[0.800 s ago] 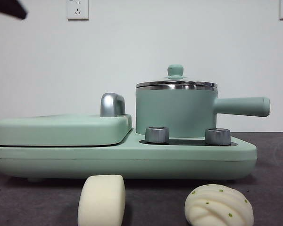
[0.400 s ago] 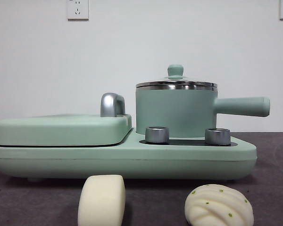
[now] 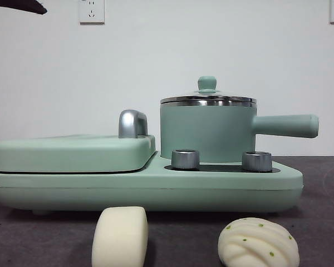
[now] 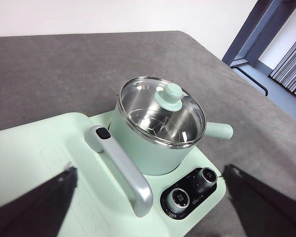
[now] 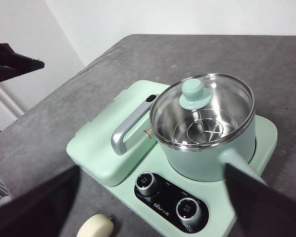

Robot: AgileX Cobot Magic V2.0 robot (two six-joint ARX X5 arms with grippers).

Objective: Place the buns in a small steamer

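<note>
Front view | buns [image 3: 120, 236] on table | left claw [image 4: 148, 207] high above, spread wide

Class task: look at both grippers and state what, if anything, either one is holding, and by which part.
Nothing is held. The left gripper and right gripper are both open above the steamer; both buns lie on the table.
</note>
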